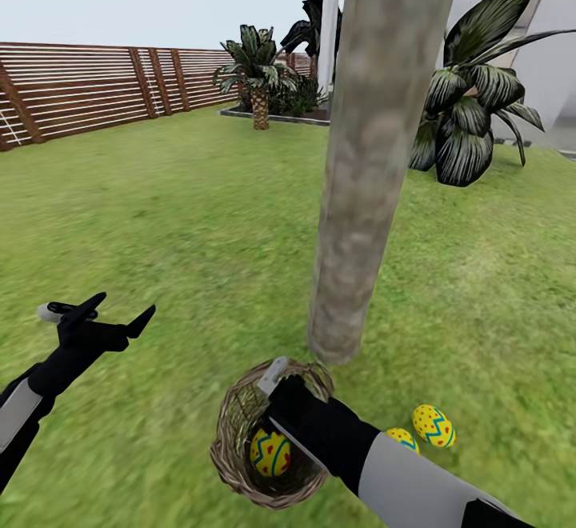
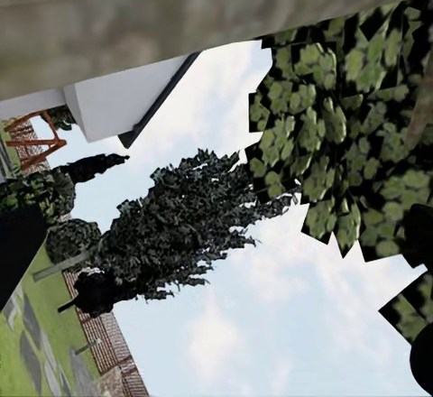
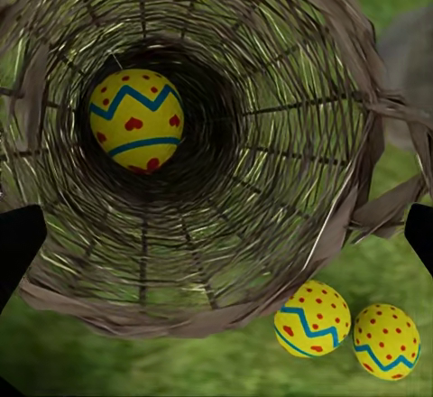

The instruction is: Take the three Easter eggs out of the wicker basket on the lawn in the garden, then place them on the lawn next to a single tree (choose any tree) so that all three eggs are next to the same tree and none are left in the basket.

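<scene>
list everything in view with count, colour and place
Easter eggs: three, yellow with blue zigzags and red marks; one in the basket, two on the grass beside it
wicker basket: one, brown, at the trunk's foot
tree: one, pale mottled trunk, centre
lawn: green, all around
striped plant: one, dark green and white, right of the trunk
palm: one, far back
fence: brown slats, left rear
house wall: white, right rear
left gripper: black, open, above the grass
right gripper: black, over the basket, open

Yellow eggs [image 3: 135,119] with blue zigzags and red dots; brown wicker basket [image 3: 271,189]; green lawn [image 1: 160,216].
</scene>
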